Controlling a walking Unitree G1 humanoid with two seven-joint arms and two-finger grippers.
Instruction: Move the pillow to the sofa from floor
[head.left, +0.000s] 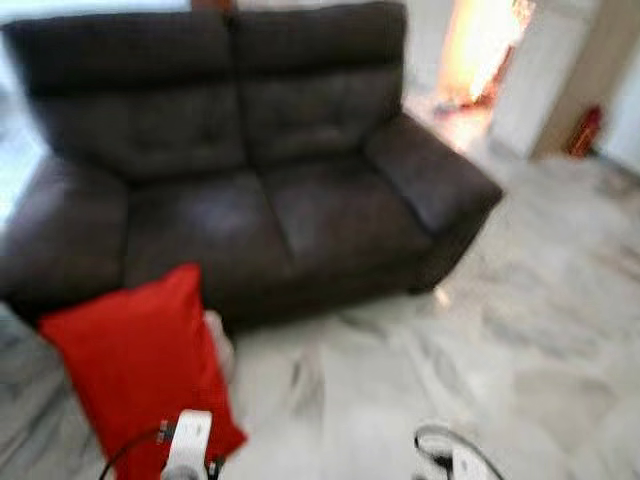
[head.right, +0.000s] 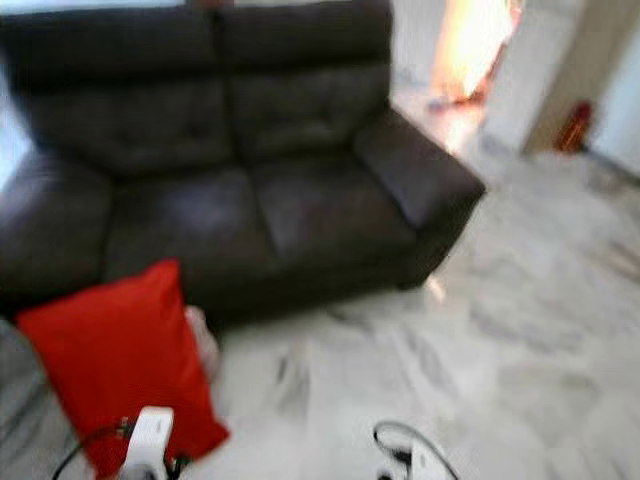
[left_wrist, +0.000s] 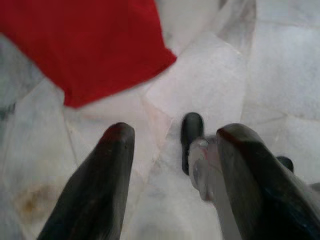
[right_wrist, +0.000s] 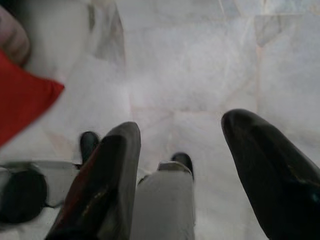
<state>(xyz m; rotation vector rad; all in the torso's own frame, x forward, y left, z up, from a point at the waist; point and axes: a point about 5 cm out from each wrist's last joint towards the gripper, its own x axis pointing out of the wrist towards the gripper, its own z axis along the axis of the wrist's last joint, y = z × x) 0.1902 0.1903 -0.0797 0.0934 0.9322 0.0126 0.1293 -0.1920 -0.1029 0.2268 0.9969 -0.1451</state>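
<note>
- The pillow (head.left: 135, 370), bright red, stood propped on the floor (head.left: 520, 340), leaning at the sofa's (head.left: 230, 170) front edge near its left end, so it wasn't on the seat yet.
- Left end effector (left_wrist: 172, 165) hung high over the marble just short of the pillow's corner, fingers spread wide and holding nothing. Looked to me like it was lined up for a reach.
- Right end effector (right_wrist: 182, 160) was wide open too, pointed at bare floor, pillow corner off to one side.
- Head views were blurry, so probably walking in. Seat cushions looked free for the drop.
</note>
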